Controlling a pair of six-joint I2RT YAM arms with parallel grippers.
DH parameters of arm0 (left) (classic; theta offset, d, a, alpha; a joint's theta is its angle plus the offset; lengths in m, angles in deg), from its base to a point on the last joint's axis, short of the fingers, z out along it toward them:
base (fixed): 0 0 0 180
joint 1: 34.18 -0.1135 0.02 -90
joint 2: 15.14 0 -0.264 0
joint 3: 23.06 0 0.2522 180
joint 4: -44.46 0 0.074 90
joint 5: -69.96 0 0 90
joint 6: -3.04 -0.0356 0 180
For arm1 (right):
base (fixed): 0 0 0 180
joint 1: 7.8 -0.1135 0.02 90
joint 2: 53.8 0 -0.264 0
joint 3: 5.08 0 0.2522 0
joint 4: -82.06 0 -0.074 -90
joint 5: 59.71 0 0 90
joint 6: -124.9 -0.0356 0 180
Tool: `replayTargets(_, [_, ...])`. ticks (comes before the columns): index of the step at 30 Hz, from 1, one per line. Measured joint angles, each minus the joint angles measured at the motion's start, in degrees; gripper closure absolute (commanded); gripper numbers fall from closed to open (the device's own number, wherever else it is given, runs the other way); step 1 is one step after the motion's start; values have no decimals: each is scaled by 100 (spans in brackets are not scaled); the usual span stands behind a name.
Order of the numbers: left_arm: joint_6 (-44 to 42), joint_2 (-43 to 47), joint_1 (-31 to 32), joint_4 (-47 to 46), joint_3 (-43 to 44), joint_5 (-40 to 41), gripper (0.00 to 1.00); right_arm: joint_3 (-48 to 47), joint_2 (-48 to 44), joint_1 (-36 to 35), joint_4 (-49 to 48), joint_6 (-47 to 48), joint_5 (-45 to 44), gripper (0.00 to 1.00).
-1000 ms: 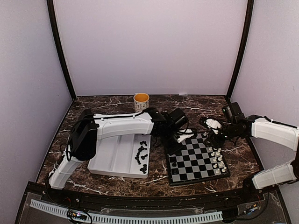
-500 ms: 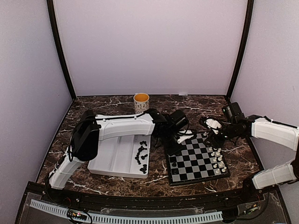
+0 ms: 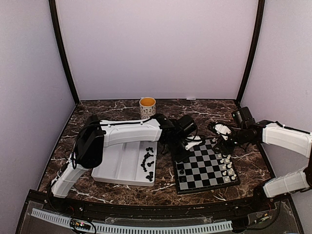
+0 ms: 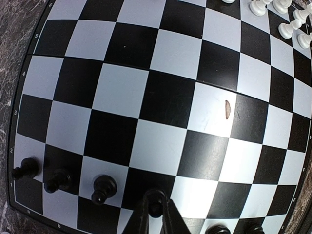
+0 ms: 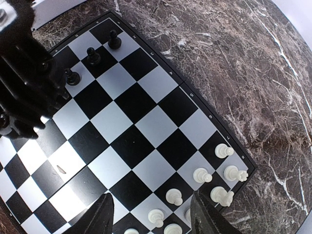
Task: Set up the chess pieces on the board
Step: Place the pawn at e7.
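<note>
Overhead view high and far, both wrist views close over the shared board [image 4: 165,97]

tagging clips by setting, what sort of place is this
Probably a robot lab test booth: plain pale walls and black posts box in a marble-pattern table, two robot arms are mounted at its near edge, with staged props: a chessboard, a white tray, a mug.

Soft even light, wrist cams w/ fisheye warp, glare on board [image 5: 146,122]
</note>
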Motion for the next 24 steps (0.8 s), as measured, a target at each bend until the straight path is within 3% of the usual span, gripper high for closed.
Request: replayTargets(24, [81, -26, 0, 214, 63, 181, 73, 0, 0, 0, 2, -2, 0, 45])
